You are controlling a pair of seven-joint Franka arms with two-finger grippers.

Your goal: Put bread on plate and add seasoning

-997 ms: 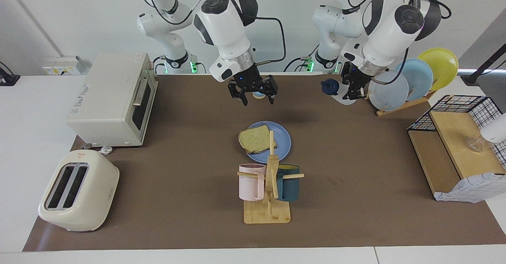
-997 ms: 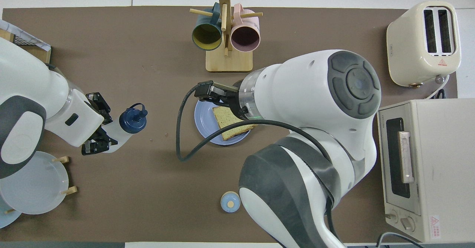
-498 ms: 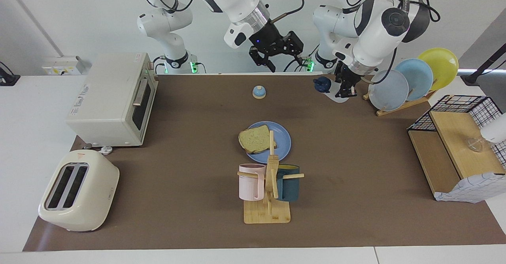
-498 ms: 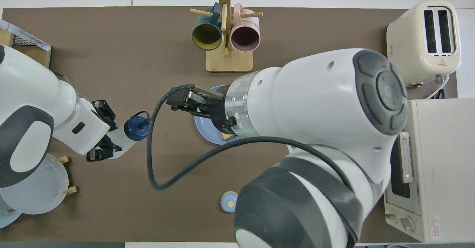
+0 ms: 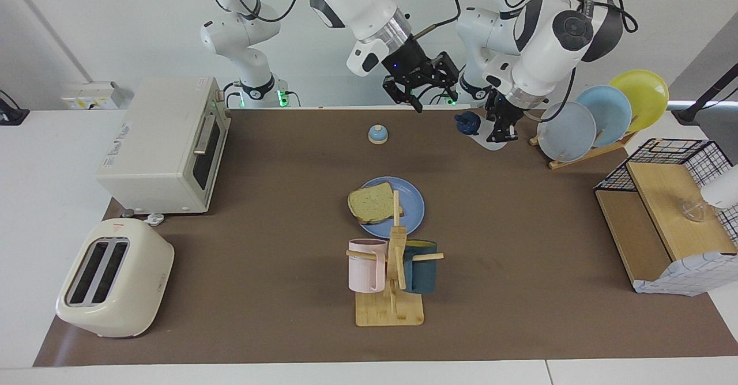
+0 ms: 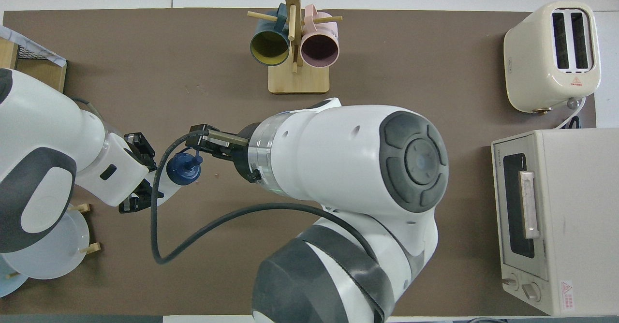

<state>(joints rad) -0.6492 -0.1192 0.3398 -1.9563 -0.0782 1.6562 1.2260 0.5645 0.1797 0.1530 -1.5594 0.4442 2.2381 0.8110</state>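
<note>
Right claw (image 5: 420, 87) risen beside seasoning (image 5: 477, 131), left claw (image 5: 500, 127) gripping

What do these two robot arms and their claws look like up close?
Both arms are glossy white, rounded segments with dark grey joint caps and a silver ring at each wrist. Black cables loop along them. The right gripper and left gripper are black, skeletal two-finger claws. Green lights glow at the arm bases.

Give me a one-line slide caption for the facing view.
Bread sits on the plate; left gripper holds the seasoning tilted, right gripper raised beside it.
</note>
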